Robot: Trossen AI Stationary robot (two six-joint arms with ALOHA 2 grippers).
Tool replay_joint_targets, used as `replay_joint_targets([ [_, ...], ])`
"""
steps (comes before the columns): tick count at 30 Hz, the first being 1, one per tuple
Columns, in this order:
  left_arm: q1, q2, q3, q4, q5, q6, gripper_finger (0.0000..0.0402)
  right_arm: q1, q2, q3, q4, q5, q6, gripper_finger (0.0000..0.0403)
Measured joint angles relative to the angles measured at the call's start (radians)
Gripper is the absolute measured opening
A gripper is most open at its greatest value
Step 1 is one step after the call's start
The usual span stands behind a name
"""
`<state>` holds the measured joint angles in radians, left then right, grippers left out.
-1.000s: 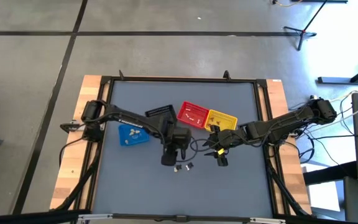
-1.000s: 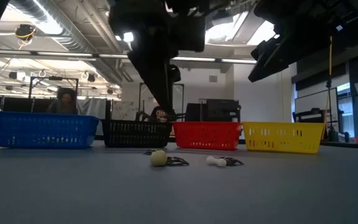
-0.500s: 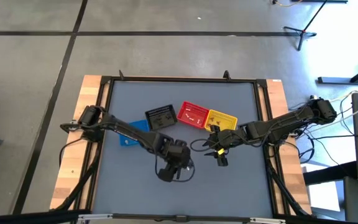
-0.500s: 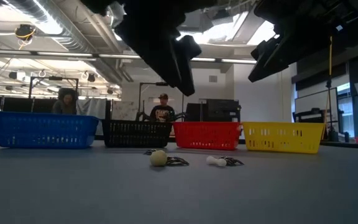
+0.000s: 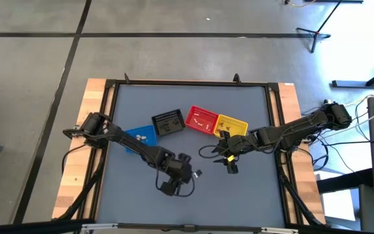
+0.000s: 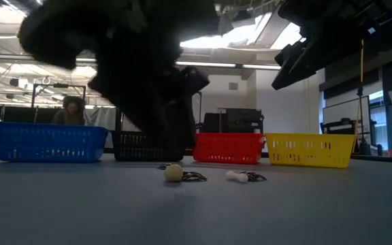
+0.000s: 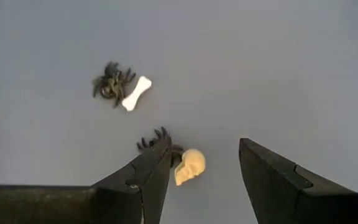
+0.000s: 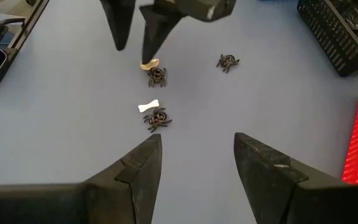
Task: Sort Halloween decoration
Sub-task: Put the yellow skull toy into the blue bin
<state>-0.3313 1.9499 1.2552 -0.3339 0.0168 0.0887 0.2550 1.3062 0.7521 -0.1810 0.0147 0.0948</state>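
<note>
The trinkets lie on the grey table: a cream skull [image 7: 190, 167], a white bone [image 7: 135, 93] and black spiders [image 7: 112, 82]; a third spider [image 8: 227, 62] lies apart. In the low view the skull [image 6: 173, 173] and bone [image 6: 237, 177] rest on the tabletop. My left gripper [image 7: 204, 146] is open and points down over the skull, which lies between its fingers close to one of them; that finger partly covers a spider [image 7: 157, 140]. In the high view the left gripper [image 5: 174, 181] is near the table's middle. My right gripper [image 8: 197, 140] is open and hovers near the yellow basket.
Four small baskets stand in a row behind the trinkets: blue [image 5: 138, 138], black [image 5: 167, 122], red [image 5: 202, 118] and yellow [image 5: 232, 125]. My right gripper [image 5: 228, 158] hangs just to the near side of the yellow one. People show in the room beyond the table.
My left gripper has moved toward the table's near edge and down, from beside the black basket to over the skull and spiders. The trinkets have stayed where they were.
</note>
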Motion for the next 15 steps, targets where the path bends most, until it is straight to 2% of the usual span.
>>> replay_joint_targets([
  [9,0.005,0.0,-0.102,0.148,-0.008,0.0,0.018,0.0,0.0,0.0,0.0,0.0,0.0,0.02],
  [15,0.005,0.0,-0.14,0.18,-0.017,-0.005,0.018,0.0,0.0,0.0,0.0,0.0,0.0,0.02],
])
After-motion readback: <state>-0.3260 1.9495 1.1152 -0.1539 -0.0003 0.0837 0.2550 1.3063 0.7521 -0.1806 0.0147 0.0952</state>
